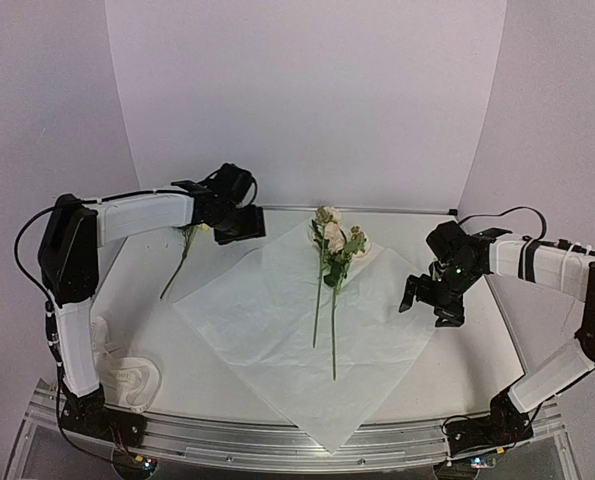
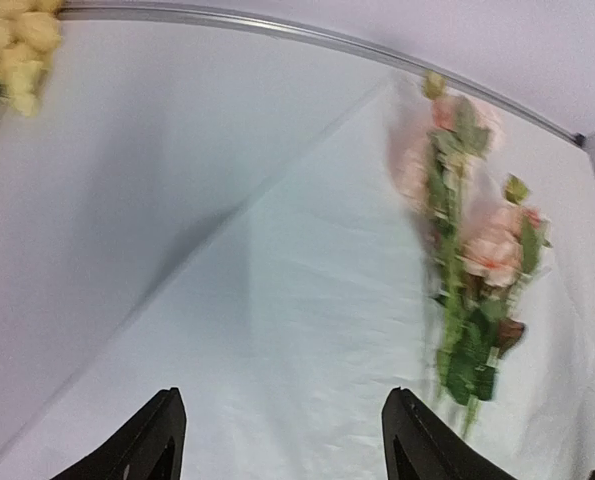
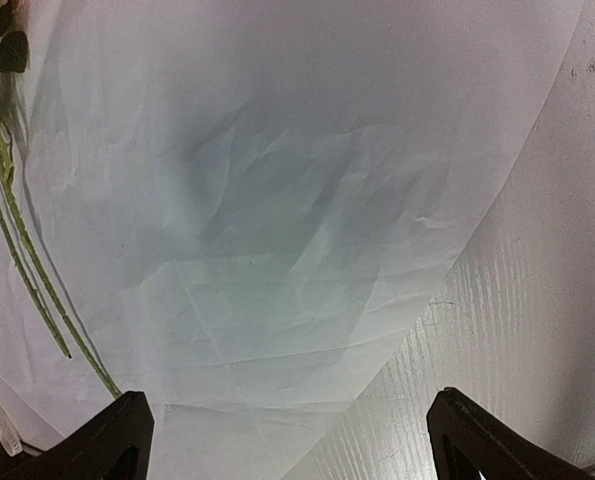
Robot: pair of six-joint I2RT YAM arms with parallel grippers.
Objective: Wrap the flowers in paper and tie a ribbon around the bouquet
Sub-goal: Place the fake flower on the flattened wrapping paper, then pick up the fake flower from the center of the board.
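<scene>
Where the flowers lie: on the paper, down its middle, blooms toward 12 o'clock and thin green stems toward 6 o'clock.
Paper as holder: spread flat and unfolded on the table, set like a diamond with corners at 12, 3, 6 and 9 o'clock; the 6 o'clock corner reaches the metal rail at the near edge.
Contents of paper: only the pink-and-cream bunch (the left wrist view shows the blooms blurred).
Yellow sprig: off the sheet on the bare table at 10 o'clock from the paper's middle, its blooms under the left arm's head.
Ribbon: loose cream heap at 8 o'clock, beside the left arm's base, well apart from the paper.
Writing: any lettering on the ribbon is too small to read.
Left gripper: released, fingers spread wide with nothing between them, above the sheet's 10 o'clock edge.
Right gripper: released, fingers at full spread and empty, over the paper's 3 o'clock corner, beside the stems but not touching them.
</scene>
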